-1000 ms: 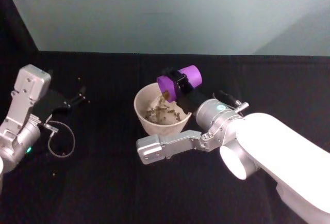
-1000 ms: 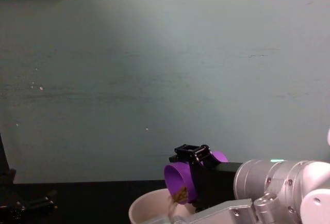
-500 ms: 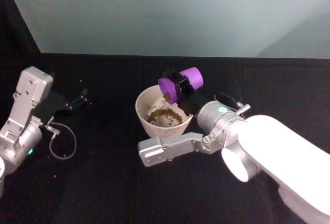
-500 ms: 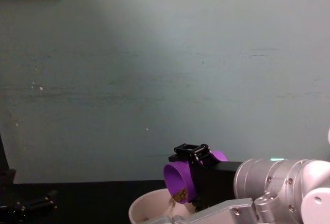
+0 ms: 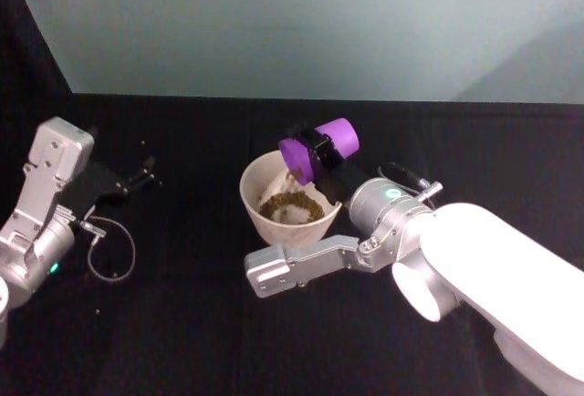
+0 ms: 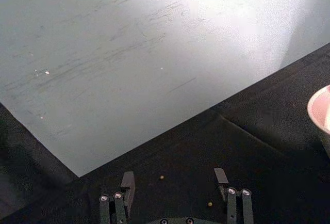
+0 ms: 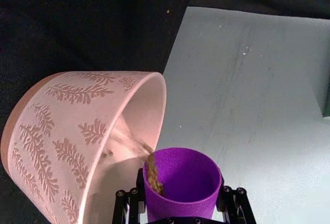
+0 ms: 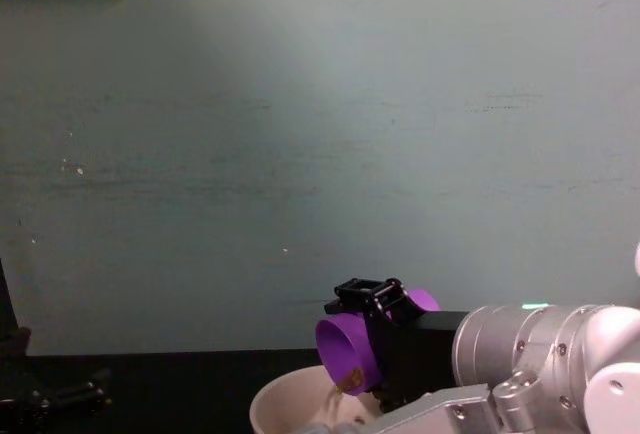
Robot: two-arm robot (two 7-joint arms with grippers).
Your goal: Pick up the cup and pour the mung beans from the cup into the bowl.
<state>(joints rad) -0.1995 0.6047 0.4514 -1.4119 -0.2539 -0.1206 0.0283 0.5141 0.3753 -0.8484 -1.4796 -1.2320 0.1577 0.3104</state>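
Now the right jaws are clamping the seemingly light, slippery cup (image 5: 341,135) mid-wall, tipping mung beans (image 5: 290,204) into the bowl (image 5: 247,188); left jaws are idling wide over the counter (image 5: 192,323)

My right gripper (image 5: 317,148) held the cup (image 5: 341,135) tipped above the back right rim of the bowl (image 5: 272,228); mung beans (image 5: 290,205) lay inside it. My left gripper (image 5: 144,173) hung well to its left.
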